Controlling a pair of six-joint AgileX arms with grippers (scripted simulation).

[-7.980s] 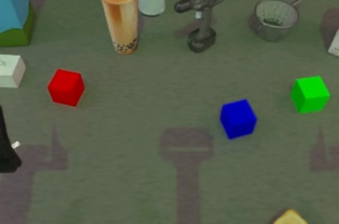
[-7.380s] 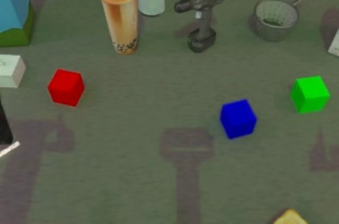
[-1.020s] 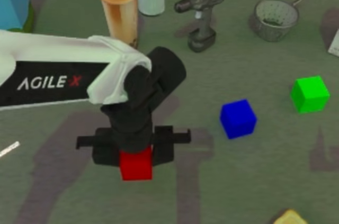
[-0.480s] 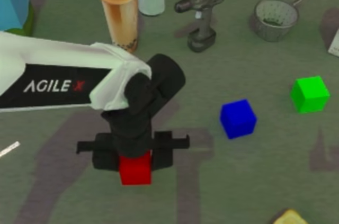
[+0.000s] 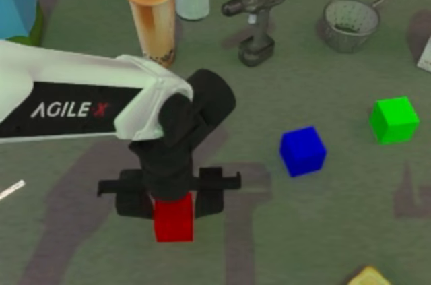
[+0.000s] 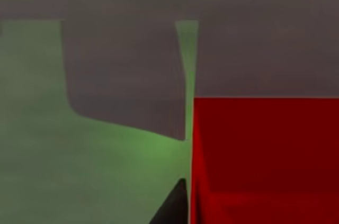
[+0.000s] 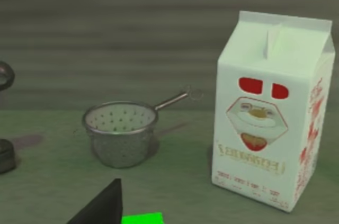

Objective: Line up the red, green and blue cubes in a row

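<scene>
- Left gripper: near front centre of the table, fingers opening around the red cube; whether the cube rests on the table is unclear.
- Blue cube: to the red cube's right and farther back.
- Green cube: farther right, nearest the right arm.
- Right gripper: parked off right; finger state indeterminate.

On your top view, the left gripper sits left of centre, near the front edge, with the red cube between its fingers. The blue cube lies to its right, the green cube farther right. Behind them stand the cup, drill and strainer, left to right.
</scene>
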